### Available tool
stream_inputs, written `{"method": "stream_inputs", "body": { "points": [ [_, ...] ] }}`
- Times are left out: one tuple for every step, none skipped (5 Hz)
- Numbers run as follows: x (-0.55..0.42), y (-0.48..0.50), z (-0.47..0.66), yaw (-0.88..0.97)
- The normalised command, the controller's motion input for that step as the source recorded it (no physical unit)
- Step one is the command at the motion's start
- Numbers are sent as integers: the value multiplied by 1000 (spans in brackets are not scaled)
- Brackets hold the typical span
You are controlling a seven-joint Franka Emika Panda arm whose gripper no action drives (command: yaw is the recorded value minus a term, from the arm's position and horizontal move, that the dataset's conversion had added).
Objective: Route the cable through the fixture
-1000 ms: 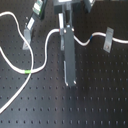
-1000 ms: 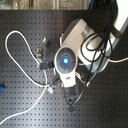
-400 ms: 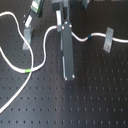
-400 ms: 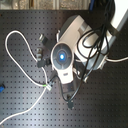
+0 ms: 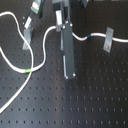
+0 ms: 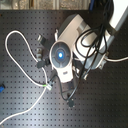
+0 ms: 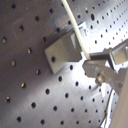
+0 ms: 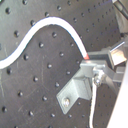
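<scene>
The white cable [image 5: 44, 46] crosses the black perforated board. Its green band [image 5: 28, 70] lies at the first exterior view's left and its blue band [image 5: 86, 36] to the right of the arm. My gripper [image 7: 97, 67] is shut on the cable [image 7: 75, 27], right beside a grey bracket fixture [image 7: 62, 51]. The cable runs across the edge of that bracket. In the second wrist view the cable [image 8: 47, 22] curves into the gripper [image 8: 95, 67] above the same bracket [image 8: 75, 91]. In the first exterior view the arm's dark hand [image 5: 67, 52] hides the fingertips, in the second its blue-lit flange does.
Two more grey brackets stand on the board, one at the first exterior view's left [image 5: 27, 34] and one at its right [image 5: 107, 40]. In the second exterior view the cable loops wide [image 6: 15, 37] left of the arm's blue-lit flange [image 6: 60, 54].
The arm has crept slightly toward the second exterior view's upper left, still holding the cable. The cable's loops have barely shifted.
</scene>
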Motion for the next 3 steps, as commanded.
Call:
{"method": "stream_inputs", "body": {
  "points": [
    [-125,243,750,237],
    [-20,190,748,171],
    [4,-27,49,0]
  ]
}}
